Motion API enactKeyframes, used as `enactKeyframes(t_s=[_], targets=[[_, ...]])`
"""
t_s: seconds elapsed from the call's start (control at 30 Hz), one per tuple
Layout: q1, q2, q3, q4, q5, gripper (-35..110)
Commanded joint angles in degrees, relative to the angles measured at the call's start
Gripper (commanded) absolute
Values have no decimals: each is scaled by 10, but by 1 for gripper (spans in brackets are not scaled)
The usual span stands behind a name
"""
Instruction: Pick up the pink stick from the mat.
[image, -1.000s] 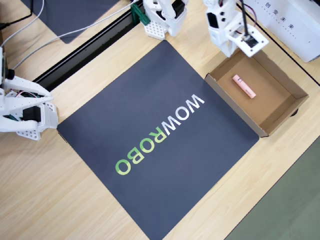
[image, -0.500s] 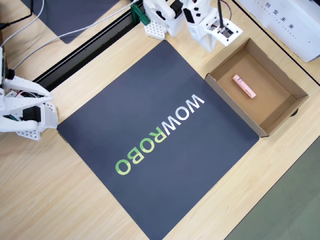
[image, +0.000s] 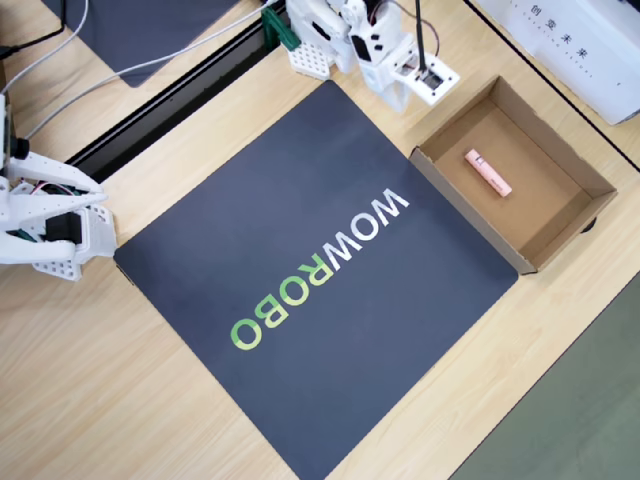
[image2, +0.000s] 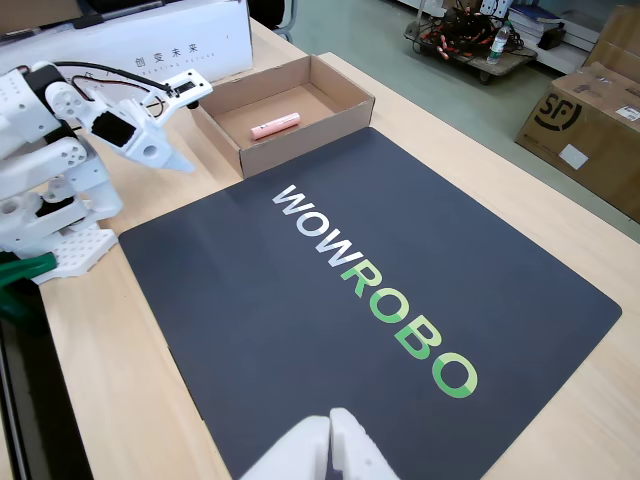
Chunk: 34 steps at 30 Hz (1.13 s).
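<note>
The pink stick lies flat on the floor of an open cardboard box, off the mat. The dark mat with the WOWROBO lettering carries nothing. My white gripper hangs over the bare wood between the mat's far corner and the box, close to the arm's base. Its fingers look shut and hold nothing.
The cardboard box touches the mat's edge. Behind it stands a long white carton. A plain dark mat and a black rail lie beyond the arm's base. Brown boxes sit on the floor.
My gripper has swung away from above the box's far corner, leftward in the overhead view, to the mat's top corner near the base. The pink stick has stayed in the box.
</note>
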Motion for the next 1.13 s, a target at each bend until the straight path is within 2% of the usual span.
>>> enactKeyframes(t_s=[0.0,0.2,0.33,1.1], targets=[[2,35,32,10,-20,0],[8,46,44,40,-46,0],[5,46,44,94,-49,0],[-2,46,45,92,-36,0]])
